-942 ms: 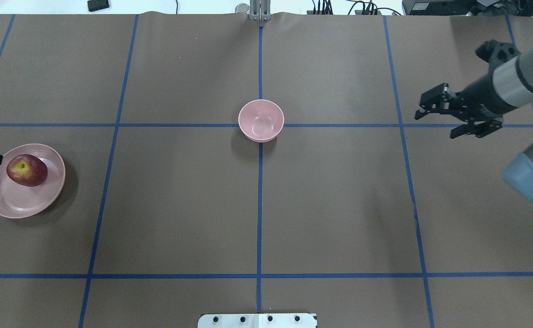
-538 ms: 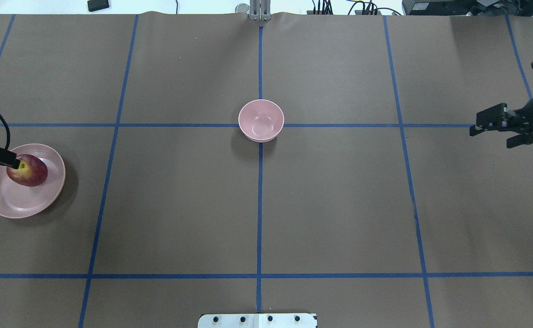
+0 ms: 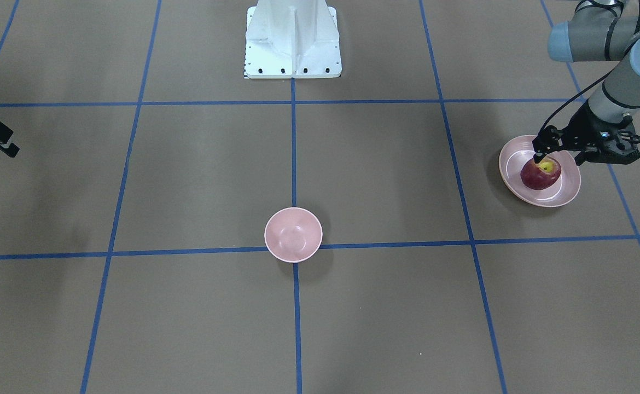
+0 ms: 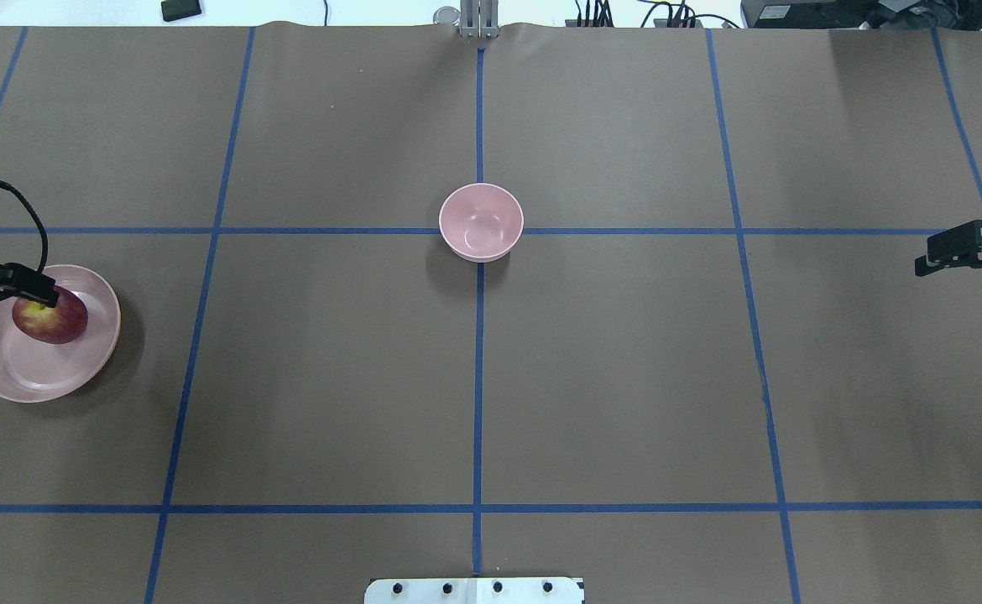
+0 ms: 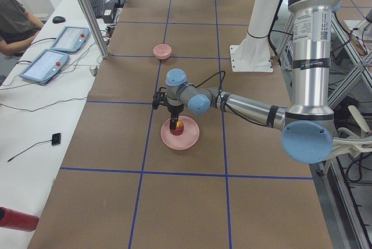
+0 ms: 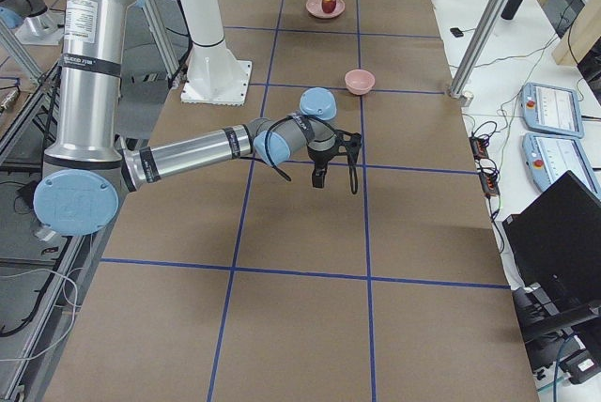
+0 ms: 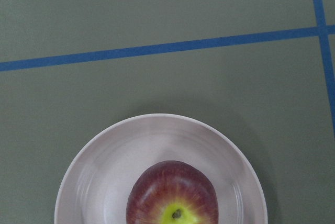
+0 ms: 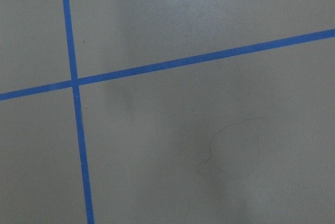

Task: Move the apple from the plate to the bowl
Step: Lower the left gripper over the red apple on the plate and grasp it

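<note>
Nearest from the table's left end lies the apple (image 7: 172, 192), small and dark red with a yellow-green patch round its stem hollow; it rests on the pale pink plate (image 7: 157, 137), well apart from the bowl (image 4: 481, 220) toward the robot's left; the left gripper (image 3: 558, 157) hangs over it with fingers spread, one tip just beside the stem patch, and I cannot tell whether it touches; the left wrist view shows the stem hollow facing up and unobstructed, while the overhead view half hides it behind a dark finger; farther on, the bowl stands upright where blue tape lines (image 4: 478, 377) cross on the brown table (image 4: 625, 377); farthest, well apart from the bowl on the robot's right, the right gripper (image 4: 954, 277) hovers spread, holding nothing.
</note>
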